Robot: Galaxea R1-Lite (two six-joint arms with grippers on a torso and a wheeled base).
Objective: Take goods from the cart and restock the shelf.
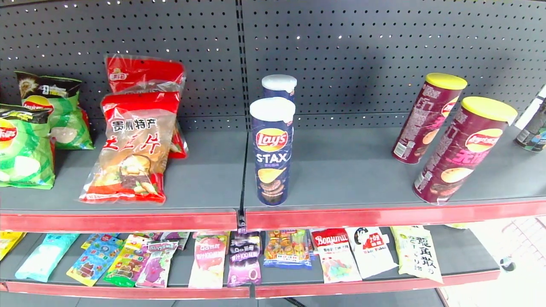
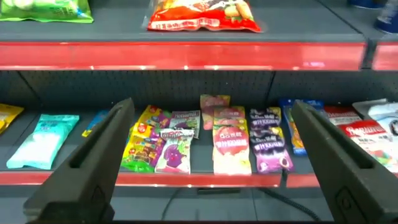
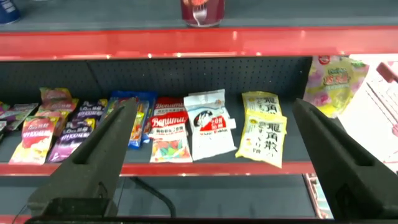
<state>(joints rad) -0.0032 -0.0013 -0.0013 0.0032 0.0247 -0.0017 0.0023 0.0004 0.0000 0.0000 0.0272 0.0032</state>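
Here's the shelf (image 1: 341,170), and its top board already carries a fair bit of stock. The biggest items sit on the robot's left: two green bags (image 1: 25,149), one behind the other, and beside them two red bags (image 1: 132,149) leaning back toward the pegboard. Moving along, a pair of blue cans (image 1: 271,153) stands upright near the middle join, one right behind the other. Further right are two maroon cans (image 1: 463,153) with yellow lids, both upright, the nearer one close to the red front lip. Bare grey board lies between the red bags and the blue cans, and a wider stretch between the blue cans and the maroon ones, so by my reading that's where more goods belong. The lower board (image 1: 469,251) is lined almost end to end with small flat packets (image 1: 243,256), leaving only its far right end free. Now the working ends: the left claw (image 2: 211,109) is spread wide and holds nothing, facing the lower board's packets. The right claw (image 3: 214,106) is just the same, fingers wide apart and empty, pointed at the packets further right. So the call is partly stocked with gaps to fill. Neither claw is carrying anything, so the next item has yet to be fetched from the cart.
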